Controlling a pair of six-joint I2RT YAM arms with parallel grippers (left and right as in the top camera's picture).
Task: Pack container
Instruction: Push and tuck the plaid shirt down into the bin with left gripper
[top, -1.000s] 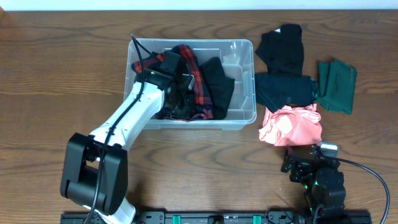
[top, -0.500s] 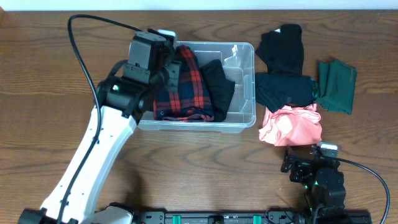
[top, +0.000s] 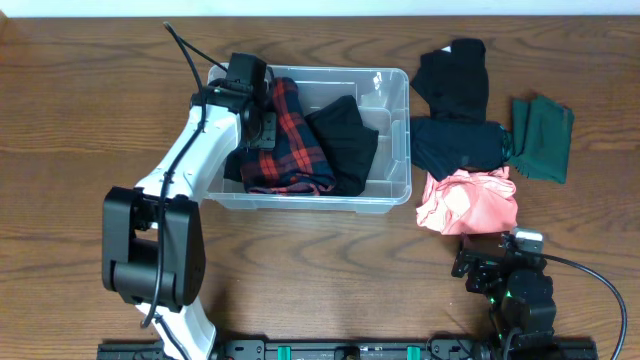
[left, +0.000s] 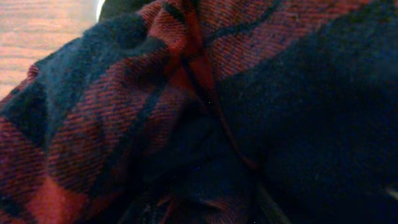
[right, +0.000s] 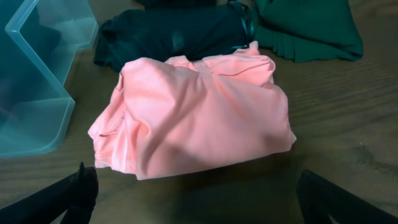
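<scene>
- Since the earlier frame, the left gripper (top: 262, 120) has moved across the left end of the clear rectangular plastic container (top: 398, 150). Its jaws are partly open, and the red-and-black plaid flannel garment (left: 124, 124) fills its wrist view.
- Right gripper (right: 205, 202): jaws spread, empty.
- Crumpled pink fabric bundle (right: 193, 118): directly ahead of the right jaws, just beside the container's right end. The right arm is nearer.

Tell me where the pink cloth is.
Overhead, the pink cloth lies on the table right of the container, just below a black cloth in the picture.
</scene>
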